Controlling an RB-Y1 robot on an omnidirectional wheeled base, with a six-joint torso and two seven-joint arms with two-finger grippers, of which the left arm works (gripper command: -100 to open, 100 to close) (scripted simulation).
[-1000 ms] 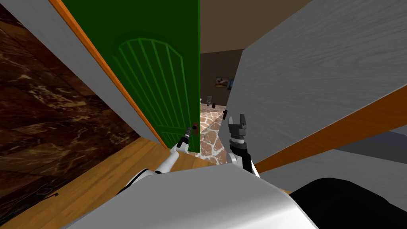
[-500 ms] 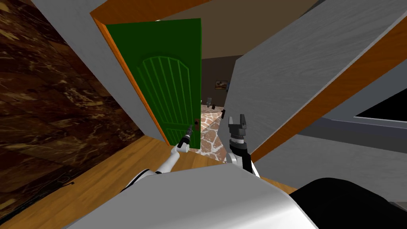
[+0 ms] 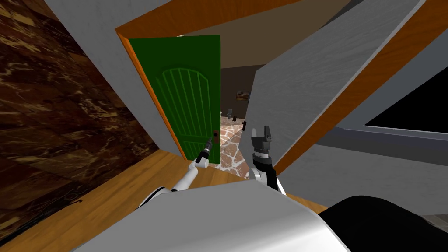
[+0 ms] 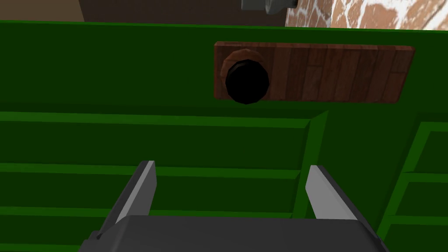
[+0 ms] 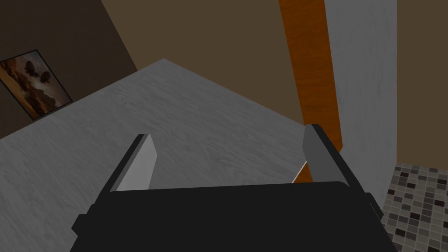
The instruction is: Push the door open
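The green panelled door stands ajar, swung away from me inside an orange frame. My left gripper reaches to the door's free edge, just below the knob. In the left wrist view its fingers stand open with nothing between them, pointing at the green door face. Beyond the tips, a black knob sits on a brown wooden plate. My right gripper is raised beside the grey wall, open and empty.
A grey wall with an orange trim strip flanks the opening on the right. A dark marbled wall stands on the left. Stone-patterned floor shows through the gap, and wooden floor lies under me. At the far right is a black area.
My head view has shifted and pulled back: the door looks smaller and the frame's top now shows. Both arms hold the same places before me.
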